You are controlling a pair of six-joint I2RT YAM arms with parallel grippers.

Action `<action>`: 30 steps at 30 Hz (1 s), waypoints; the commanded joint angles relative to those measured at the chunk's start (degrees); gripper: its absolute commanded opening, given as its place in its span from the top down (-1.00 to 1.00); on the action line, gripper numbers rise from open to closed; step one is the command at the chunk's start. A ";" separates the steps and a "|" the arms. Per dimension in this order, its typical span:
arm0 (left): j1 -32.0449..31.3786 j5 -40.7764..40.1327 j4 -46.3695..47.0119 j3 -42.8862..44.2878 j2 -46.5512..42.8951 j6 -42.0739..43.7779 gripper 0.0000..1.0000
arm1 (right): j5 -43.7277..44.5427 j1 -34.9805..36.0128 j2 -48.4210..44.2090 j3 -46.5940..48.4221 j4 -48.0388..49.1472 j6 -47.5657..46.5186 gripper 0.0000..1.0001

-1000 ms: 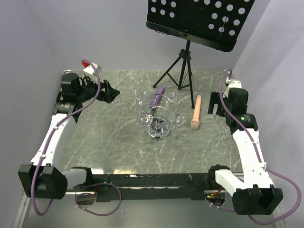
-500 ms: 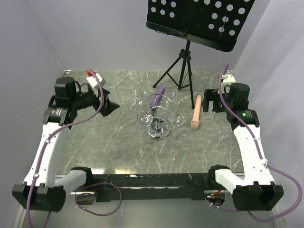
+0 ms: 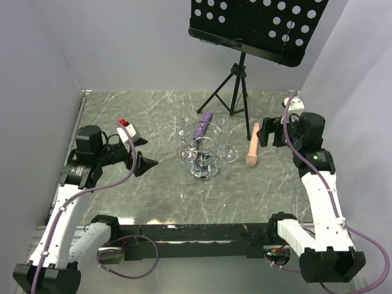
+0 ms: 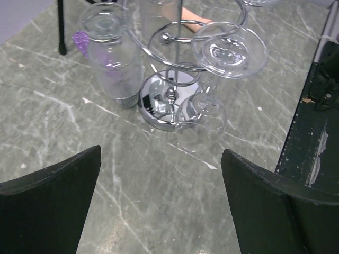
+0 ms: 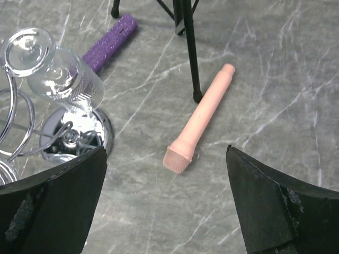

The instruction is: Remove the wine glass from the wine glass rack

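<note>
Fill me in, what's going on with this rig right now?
Two arms are set up to take a wine glass off the chrome wine glass rack mid-table. The left gripper is open and empty, pointed at the rack from its left, not touching it. The right gripper is also open and empty, on the other side near a pink stick lying on the table. The glasses hang upside down on the rack; none is off yet.

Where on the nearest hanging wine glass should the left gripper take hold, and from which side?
Probably the wine glass bowl, from the left gripper side: it hangs upside down, foot held in a wire loop of the rack, bowl free below.
</note>
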 commanded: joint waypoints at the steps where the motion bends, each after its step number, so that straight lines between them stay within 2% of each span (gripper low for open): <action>1: -2.75 2.37 5.41 -2.10 -0.01 2.09 -0.99 | 1.27 -0.30 -0.12 0.17 4.23 -0.28 -1.00; 4: -4.77 2.02 8.39 -4.47 0.17 3.86 -0.99 | 1.72 -0.22 0.14 0.52 4.50 -1.07 -1.00; 9: -9.77 -0.70 17.09 -7.73 -0.18 1.32 -0.99 | 2.24 -0.22 0.49 -0.08 4.41 -1.86 -1.00; 12: -11.80 -2.38 21.05 -10.10 -0.44 0.87 -0.88 | 2.60 -0.22 0.58 -2.20 5.38 -1.86 -1.00; 15: -12.68 -3.61 19.31 -9.49 0.61 3.06 -0.68 | 5.31 -0.30 1.72 -2.03 3.37 -1.86 -0.98; 19: -12.68 -2.03 18.85 -9.66 1.31 4.48 -0.62 | 8.22 -0.39 1.81 -2.73 3.36 -3.27 -0.99; 26: -12.86 1.75 21.67 -9.31 6.41 4.47 -0.40 | 6.91 -0.48 1.20 -5.00 4.94 -1.16 -1.00; 30: -13.82 3.33 24.22 -9.58 8.51 3.69 -0.35 | 6.99 -0.66 1.02 -6.86 4.50 -1.60 -1.00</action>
